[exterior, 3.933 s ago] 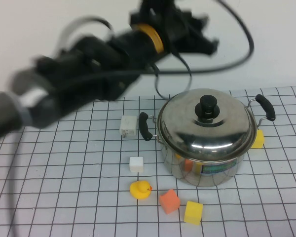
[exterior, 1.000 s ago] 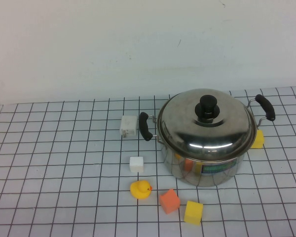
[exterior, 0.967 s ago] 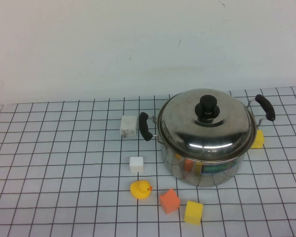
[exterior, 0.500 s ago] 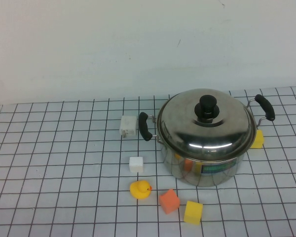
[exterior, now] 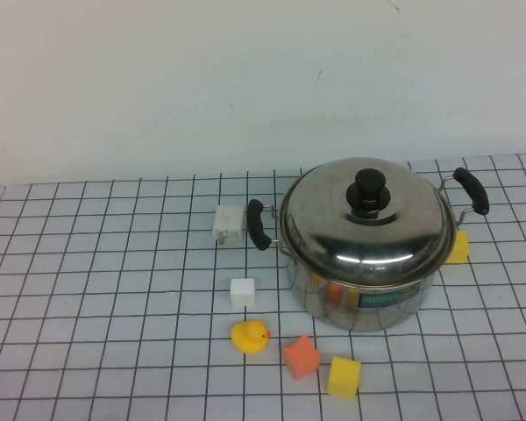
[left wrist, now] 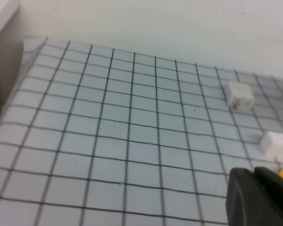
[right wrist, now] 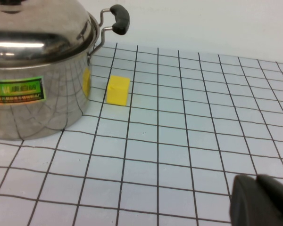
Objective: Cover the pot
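The steel pot (exterior: 368,294) with black side handles stands right of the middle of the grid mat. The domed steel lid (exterior: 364,230) with its black knob (exterior: 370,187) sits on it, closed all round. The pot (right wrist: 33,94) and lid (right wrist: 37,23) also show in the right wrist view. Neither arm shows in the high view. My left gripper (left wrist: 253,175) is shut and empty above the mat, left of the pot. My right gripper (right wrist: 257,181) is shut and empty above the mat, right of the pot.
A white block (exterior: 229,224), a white cube (exterior: 243,291), a yellow duck (exterior: 250,336), an orange cube (exterior: 302,357) and a yellow cube (exterior: 344,377) lie left of and in front of the pot. Another yellow cube (exterior: 458,248) lies at its right.
The left arm, which reached over the table 3.9 s ago, has pulled back out of the high view. The pot, lid and small objects have not moved.
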Controlling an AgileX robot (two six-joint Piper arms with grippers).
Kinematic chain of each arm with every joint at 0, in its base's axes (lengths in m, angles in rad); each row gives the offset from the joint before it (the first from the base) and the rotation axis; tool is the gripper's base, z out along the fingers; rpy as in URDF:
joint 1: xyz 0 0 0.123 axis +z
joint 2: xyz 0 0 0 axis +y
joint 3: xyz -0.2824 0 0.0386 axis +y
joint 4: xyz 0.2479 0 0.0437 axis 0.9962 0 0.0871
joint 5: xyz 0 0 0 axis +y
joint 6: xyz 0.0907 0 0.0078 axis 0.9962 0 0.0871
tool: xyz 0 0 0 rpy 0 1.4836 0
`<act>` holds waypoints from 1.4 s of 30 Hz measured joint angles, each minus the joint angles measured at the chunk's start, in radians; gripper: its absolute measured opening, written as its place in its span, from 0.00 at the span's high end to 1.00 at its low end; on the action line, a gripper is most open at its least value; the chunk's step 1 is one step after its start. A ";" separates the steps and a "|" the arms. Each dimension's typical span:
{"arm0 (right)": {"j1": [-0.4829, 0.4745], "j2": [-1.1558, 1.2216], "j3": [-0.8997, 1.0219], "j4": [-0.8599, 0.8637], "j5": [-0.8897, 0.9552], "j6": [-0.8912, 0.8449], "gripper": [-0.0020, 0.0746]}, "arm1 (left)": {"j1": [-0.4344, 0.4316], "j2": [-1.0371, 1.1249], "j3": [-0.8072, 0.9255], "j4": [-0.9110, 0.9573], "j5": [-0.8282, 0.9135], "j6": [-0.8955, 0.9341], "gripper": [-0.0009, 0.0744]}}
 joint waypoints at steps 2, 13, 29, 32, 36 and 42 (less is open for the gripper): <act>0.000 0.000 0.000 0.000 0.000 0.000 0.96 | 0.000 0.000 0.000 -0.008 0.003 0.087 0.99; 0.000 0.000 0.000 0.000 0.000 0.000 0.96 | 0.000 -0.001 0.000 -0.018 0.005 0.140 0.99; 0.000 0.000 0.000 0.000 0.000 0.000 0.96 | 0.000 -0.001 0.000 -0.029 0.006 0.155 0.99; 0.000 0.000 0.000 0.000 0.000 0.000 0.96 | 0.000 -0.001 0.000 -0.053 0.006 0.155 0.99; 0.000 0.000 0.000 0.000 0.000 0.000 0.96 | 0.000 -0.001 0.000 -0.059 0.006 0.155 0.99; 0.000 0.000 0.000 0.000 0.000 0.000 0.96 | 0.000 -0.001 -0.001 -0.063 0.006 0.155 0.99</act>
